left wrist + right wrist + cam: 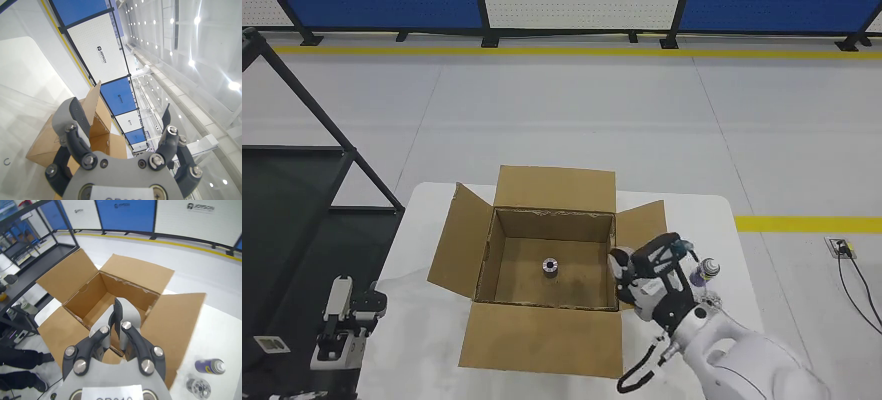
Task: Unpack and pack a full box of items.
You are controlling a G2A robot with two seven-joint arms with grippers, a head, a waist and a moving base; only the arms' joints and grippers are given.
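Open cardboard box (554, 188) stands on the white table (692, 215), all four flaps folded outward. One small metal ring (550, 265) lies near the centre of the box floor. Right gripper (117, 311) sits over the box's right rim, fingers pressed together, holding nothing. Purple spray can (209, 366) and metal disc (198, 387) lie right of the box. Left gripper (121, 111) is well clear of the box's left side, fingers spread, empty.

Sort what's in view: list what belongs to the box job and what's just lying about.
Job: cardboard box; small metal part inside it; purple spray can and metal disc on the table beside the box.
Lying about: black rack beside the table; blue and white partition panels behind.
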